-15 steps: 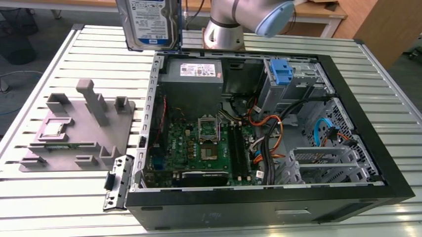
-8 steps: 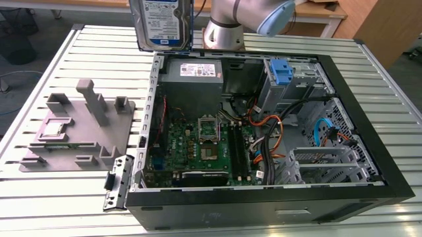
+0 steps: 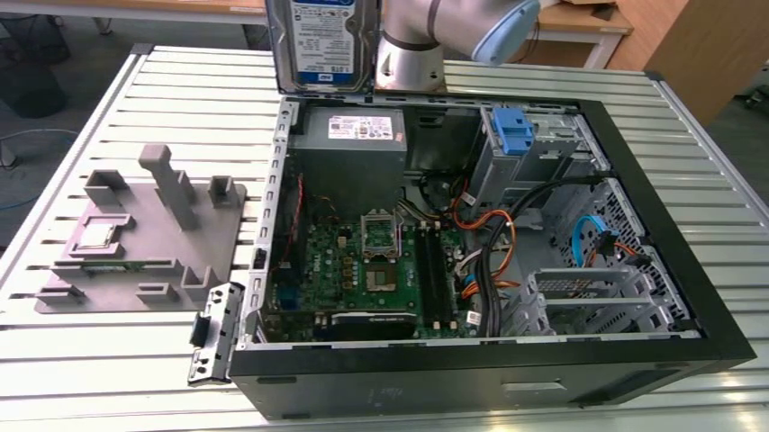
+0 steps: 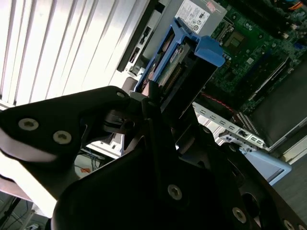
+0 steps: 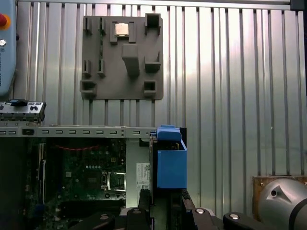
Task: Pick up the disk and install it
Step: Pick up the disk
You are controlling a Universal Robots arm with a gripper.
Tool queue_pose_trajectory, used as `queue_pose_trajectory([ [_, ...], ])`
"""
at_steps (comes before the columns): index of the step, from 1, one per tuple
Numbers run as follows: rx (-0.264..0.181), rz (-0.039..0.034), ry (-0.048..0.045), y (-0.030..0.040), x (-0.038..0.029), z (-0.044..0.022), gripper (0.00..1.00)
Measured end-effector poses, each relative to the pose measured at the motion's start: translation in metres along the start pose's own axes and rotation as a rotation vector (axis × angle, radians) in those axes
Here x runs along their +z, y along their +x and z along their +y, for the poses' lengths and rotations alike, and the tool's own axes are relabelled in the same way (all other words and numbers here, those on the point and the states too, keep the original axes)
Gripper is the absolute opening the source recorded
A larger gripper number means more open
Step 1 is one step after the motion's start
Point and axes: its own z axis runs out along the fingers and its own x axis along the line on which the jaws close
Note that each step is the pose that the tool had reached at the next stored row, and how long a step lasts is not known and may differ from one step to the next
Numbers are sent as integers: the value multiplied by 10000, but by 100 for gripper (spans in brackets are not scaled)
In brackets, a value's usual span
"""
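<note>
The disk (image 3: 322, 45) hangs upright in the air, its white-and-blue label facing the exterior camera, above the far corner of the open computer case (image 3: 673, 270) on the exterior view's left. Directly beneath it lies the grey power-supply box (image 3: 360, 130). In both wrist views my gripper (image 4: 163, 98) (image 5: 165, 203) is shut on the disk (image 4: 184, 64), whose blue plastic rail (image 5: 171, 165) sticks out past the black fingers. The robot arm (image 3: 420, 40) stands just behind the case.
Inside the case are the green motherboard (image 3: 373, 261), bundles of cables (image 3: 505, 225) and a metal drive cage with a blue latch (image 3: 513, 135). A grey fixture plate (image 3: 144, 234) with upright blocks lies on the slatted metal table (image 3: 72, 360) beside the case.
</note>
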Motion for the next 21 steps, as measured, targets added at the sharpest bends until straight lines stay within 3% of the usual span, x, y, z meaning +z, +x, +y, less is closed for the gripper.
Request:
queue_pose_trajectory([
  [4, 1, 0, -1, 19, -4, -85, 35],
  [8, 1, 0, -1, 85, -7, -159, 35],
  [21, -1, -1, -2, 414, -17, -320, 35],
])
